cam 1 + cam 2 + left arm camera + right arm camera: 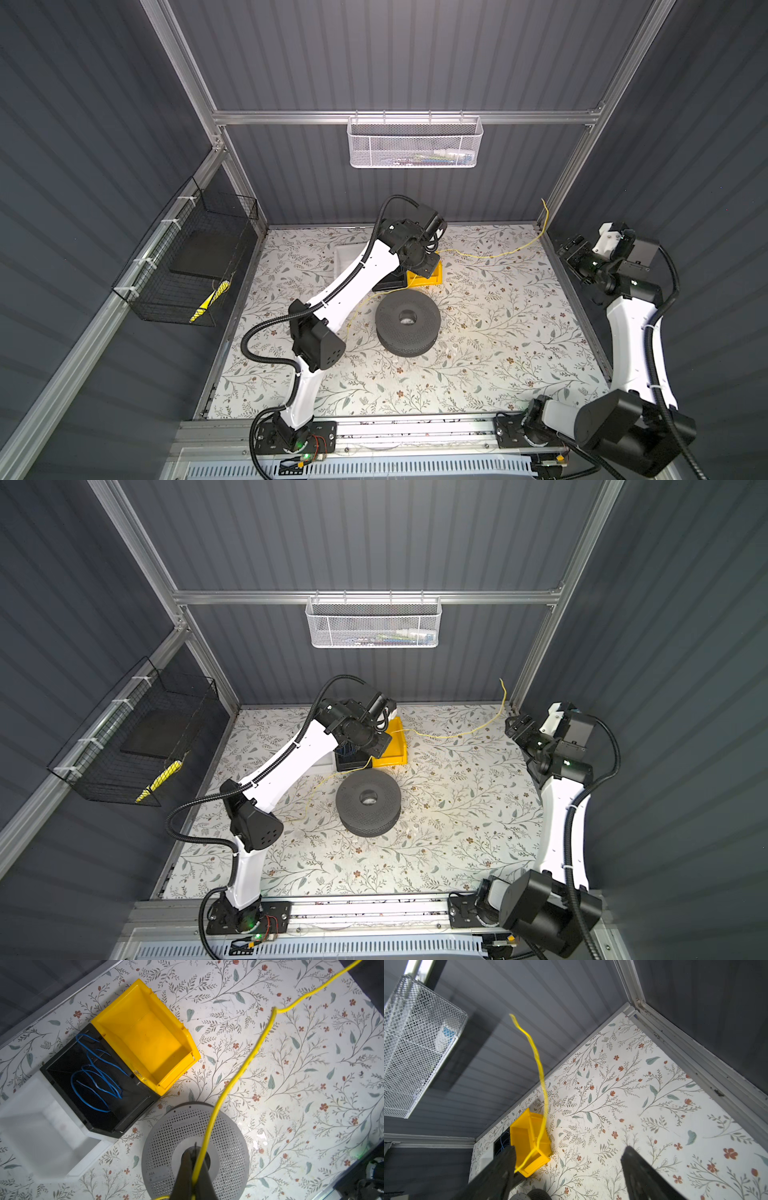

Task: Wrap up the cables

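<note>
By yellow bin (430,280) | left arm (357,278) outstretched | left jaws pinch yellow wire (239,1076) | right jaws raised, spread, empty

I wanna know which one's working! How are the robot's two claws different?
The left claw is shut, pinching the yellow wire; the right claw is wide open, gripping nothing. The left claw is by the yellow bin; the right claw is by the table's right edge. Both have dark fingers.

Lab robot cell: ribbed grey walls (415,54) and aluminium frame (291,117) round table (478,353); mesh basket (413,145) above; left arm (332,299), right arm (631,345) bolted at its front.
</note>
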Robot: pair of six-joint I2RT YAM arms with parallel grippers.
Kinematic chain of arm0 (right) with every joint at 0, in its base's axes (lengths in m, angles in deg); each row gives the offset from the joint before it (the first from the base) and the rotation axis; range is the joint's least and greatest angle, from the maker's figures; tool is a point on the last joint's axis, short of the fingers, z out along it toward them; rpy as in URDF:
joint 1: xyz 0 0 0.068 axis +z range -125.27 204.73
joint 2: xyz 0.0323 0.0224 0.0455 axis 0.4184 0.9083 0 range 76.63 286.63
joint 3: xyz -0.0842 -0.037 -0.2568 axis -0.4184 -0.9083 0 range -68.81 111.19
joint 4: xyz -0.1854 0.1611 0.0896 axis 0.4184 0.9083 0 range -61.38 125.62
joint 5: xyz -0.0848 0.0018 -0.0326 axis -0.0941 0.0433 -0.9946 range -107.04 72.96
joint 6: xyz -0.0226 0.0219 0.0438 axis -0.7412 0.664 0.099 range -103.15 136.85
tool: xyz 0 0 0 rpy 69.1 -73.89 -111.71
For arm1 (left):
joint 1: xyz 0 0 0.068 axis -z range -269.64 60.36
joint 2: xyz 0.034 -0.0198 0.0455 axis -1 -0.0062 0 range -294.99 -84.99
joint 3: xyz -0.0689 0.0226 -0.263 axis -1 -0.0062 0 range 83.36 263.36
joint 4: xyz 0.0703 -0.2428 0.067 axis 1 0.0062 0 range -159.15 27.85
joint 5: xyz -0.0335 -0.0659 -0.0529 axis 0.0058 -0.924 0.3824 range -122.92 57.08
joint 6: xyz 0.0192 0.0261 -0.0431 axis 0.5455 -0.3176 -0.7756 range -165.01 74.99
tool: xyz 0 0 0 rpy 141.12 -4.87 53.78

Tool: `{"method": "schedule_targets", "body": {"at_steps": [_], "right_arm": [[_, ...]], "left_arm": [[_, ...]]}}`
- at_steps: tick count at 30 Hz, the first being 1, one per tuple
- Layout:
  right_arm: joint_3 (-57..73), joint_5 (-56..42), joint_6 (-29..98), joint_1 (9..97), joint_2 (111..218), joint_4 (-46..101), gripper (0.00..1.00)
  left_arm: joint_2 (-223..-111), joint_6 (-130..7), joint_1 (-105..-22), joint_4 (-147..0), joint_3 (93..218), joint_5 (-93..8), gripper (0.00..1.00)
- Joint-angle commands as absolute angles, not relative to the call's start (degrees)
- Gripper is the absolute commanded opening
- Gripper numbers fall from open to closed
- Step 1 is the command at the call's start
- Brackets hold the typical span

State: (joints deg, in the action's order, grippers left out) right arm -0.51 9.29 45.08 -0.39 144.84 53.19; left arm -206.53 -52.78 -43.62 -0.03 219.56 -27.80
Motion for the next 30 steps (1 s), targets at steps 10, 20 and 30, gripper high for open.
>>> {"method": "schedule_targets", "body": {"at_steps": [10, 20, 30], "right_arm": [[-8.79, 8.83, 43.88, 13.91, 130.73, 54.05, 0.8], [-24.37, 14.9, 45.07, 31.81, 121.92, 49.75, 0.82], [-31.14, 4.77, 46.89, 50.85, 135.08, 25.97, 0.88]], "left_arm": [[-211.47, -64.22, -44.83, -0.61, 223.23, -36.06, 0.0], [-211.6, -68.98, -46.7, -9.44, 222.45, -46.83, 0.0], [-215.19, -68.67, -46.71, -13.88, 224.57, -54.53, 0.0]]}}
